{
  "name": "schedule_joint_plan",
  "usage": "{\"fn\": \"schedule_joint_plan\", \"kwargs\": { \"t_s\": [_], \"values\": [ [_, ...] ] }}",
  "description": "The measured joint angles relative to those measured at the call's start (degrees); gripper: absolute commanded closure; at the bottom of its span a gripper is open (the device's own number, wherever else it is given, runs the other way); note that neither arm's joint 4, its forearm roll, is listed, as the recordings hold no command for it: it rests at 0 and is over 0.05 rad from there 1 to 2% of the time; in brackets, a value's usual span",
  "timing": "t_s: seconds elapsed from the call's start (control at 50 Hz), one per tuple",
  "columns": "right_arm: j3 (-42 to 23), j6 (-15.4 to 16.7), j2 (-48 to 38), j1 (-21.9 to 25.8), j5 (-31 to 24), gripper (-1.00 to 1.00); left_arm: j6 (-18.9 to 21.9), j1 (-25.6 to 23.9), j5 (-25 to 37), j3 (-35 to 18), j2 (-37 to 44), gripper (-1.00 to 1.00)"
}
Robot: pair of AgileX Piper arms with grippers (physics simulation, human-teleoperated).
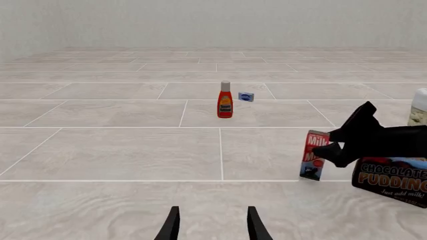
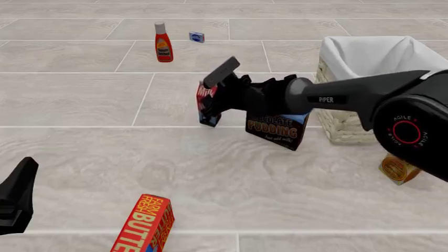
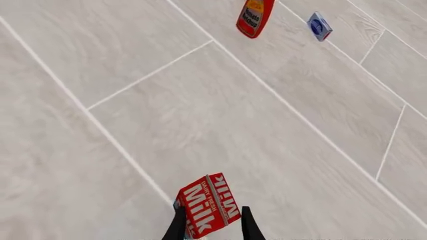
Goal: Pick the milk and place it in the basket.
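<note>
The milk (image 2: 205, 105), a red carton with a dark blue lower part, stands on the tiled floor left of the basket (image 2: 336, 126). My right gripper (image 2: 213, 94) reaches in from the right and is open, with one finger on each side of the carton's top. The right wrist view shows the milk (image 3: 208, 202) between the fingertips (image 3: 179, 225). The left wrist view shows the milk (image 1: 313, 155) and the right gripper (image 1: 343, 135) on it. My left gripper (image 2: 18, 199) is open and empty at the near left, far from the milk; it shows open in its own wrist view (image 1: 212, 225).
A Chocolate Pudding box (image 2: 276, 128) leans just right of the milk, under the right arm. A red butter box (image 2: 144, 226) lies near the front. A ketchup bottle (image 2: 163, 48) and a small blue packet (image 2: 196, 37) stand far back. An orange item (image 2: 399, 169) lies below the basket.
</note>
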State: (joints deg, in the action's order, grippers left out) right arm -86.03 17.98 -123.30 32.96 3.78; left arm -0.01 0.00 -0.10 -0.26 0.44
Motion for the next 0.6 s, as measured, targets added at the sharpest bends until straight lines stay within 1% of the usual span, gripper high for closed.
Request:
{"fn": "schedule_joint_plan", "kwargs": {
  "t_s": [0.32, 0.6],
  "values": [
    [3.12, 1.41, 5.87, -0.10, -0.90, 1.00, 0.00, 0.00, 0.00, 0.00, 0.00, -1.00],
    [4.39, 2.76, 11.48, -1.09, -3.39, 1.00, 0.00, 0.00, 0.00, 0.00, 0.00, -1.00]
  ]
}}
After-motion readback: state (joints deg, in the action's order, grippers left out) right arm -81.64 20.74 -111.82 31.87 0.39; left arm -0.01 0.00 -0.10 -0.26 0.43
